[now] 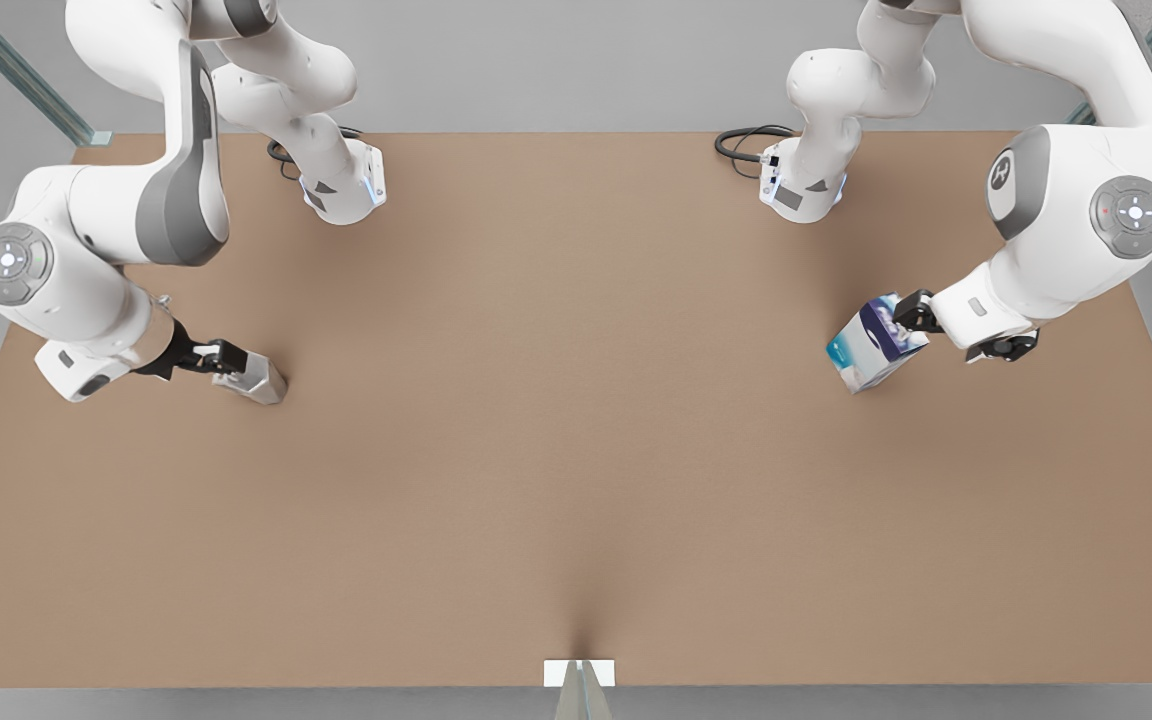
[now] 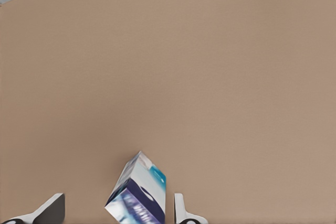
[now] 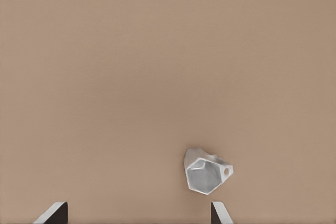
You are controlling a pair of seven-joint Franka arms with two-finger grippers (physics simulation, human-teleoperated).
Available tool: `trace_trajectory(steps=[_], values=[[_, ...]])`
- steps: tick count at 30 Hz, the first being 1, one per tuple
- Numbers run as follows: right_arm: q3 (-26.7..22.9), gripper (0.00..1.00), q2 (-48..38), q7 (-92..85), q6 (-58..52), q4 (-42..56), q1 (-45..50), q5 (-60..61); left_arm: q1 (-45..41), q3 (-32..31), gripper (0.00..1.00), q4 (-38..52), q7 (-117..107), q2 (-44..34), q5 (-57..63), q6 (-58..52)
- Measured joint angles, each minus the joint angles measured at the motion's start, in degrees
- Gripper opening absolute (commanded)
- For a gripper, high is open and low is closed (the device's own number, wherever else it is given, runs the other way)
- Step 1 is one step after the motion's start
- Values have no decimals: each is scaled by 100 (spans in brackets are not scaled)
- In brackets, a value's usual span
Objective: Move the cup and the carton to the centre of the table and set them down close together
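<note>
Where the arm on the front view's left stood: the right gripper [image 1: 239, 364] hung low over the table [image 1: 576, 450], fingers set wide apart and clamped on nothing.
Cup: the cup [image 1: 259, 380] sat on the table just off the fingertips, towards the centre. In the right wrist view it lay ahead of the jaws and nearer one finger, not centred. Whether it stood upright could not be told.
Centre: bare tan tabletop, well apart from both items, with nothing in the way. Cables [image 1: 741, 145] lay by the far arm base, and a white tab [image 1: 579, 672] marked the near edge.
Carton: the carton [image 1: 871, 343] was tilted, its long axis slanting.
Left gripper: the left gripper [image 1: 904, 318], on the front view's right, straddled the carton with fingers apart, one finger [image 2: 181, 211] just beside it, the other clear.
Judgement: each arm was nearest its own item, and closing looked next.
</note>
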Motion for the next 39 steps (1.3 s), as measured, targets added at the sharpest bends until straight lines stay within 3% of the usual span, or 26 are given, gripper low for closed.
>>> trace_trajectory(steps=[3,6,12,19,39], values=[[25,100,-4,107,-341,-404,413,24,3,9,100,0,-9,0,-3,-93],[340,100,-641,360,1157,-2314,499,18,43,12,100,119,-36,83,-13,-88],[357,100,-1125,309,2976,-4186,150,-185,-91,-17,100,123,1,521,-121,-18],[336,100,-915,184,3579,-4486,-528,-185,-76,0,100,264,16,754,-244,-157],[325,100,-310,-53,4575,-4766,-733,-176,-69,8,100,260,9,848,-16,-176]])
